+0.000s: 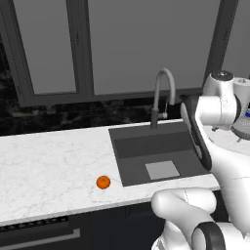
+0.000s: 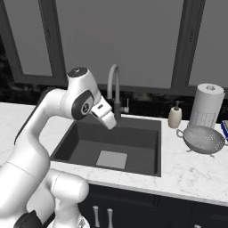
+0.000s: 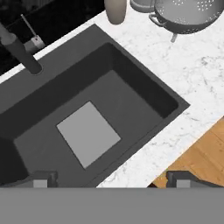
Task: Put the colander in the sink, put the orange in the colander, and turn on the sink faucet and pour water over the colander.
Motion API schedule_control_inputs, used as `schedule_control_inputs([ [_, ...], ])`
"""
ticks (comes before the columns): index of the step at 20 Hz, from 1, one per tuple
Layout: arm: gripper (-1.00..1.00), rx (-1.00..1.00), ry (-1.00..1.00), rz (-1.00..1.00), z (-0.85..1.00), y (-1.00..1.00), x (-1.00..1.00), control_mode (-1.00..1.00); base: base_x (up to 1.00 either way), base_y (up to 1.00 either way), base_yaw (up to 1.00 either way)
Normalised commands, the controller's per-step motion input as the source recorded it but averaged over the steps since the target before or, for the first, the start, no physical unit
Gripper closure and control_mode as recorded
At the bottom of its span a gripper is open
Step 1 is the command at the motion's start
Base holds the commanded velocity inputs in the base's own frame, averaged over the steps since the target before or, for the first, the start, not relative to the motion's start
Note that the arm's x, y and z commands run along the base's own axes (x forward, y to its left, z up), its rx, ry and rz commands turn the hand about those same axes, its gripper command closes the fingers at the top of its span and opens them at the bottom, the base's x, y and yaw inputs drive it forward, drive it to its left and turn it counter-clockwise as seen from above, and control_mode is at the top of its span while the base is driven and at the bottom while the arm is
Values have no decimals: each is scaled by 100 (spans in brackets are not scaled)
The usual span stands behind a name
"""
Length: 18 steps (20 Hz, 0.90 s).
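Counter [image 1: 49,161], orange [image 1: 103,182] left, colander [image 2: 204,139] right

Sink [image 3: 131,83] with light floor patch [image 3: 88,134]; faucet [image 3: 19,52] stem behind; colander [image 3: 188,15], bottle [image 3: 116,9] on counter [image 3: 192,74].

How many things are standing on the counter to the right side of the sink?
3: the colander nearest the front, the paper-towel roll behind it, and the soap dispenser beside the sink. A blue thing at the picture's edge may be a fourth.

White marble counter [image 2: 187,171] bearing colander [image 2: 203,139], orange [image 1: 103,182], seemingly paper-towel roll [image 2: 207,105].
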Motion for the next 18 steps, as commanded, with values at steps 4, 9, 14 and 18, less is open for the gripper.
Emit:
schedule_control_inputs([
  [4, -100, 7, 0, -45, -23, -97, -4, -100, 0, 0, 0],
  [9, -100, 7, 0, -35, -16, -100, 0, -100, 0, 0, 0],
  [14, -100, 12, 0, -31, -11, -100, 0, -100, 0, 0, 0],
  [18, -100, 12, 0, -20, -10, -88, 0, -100, 0, 0, 0],
])
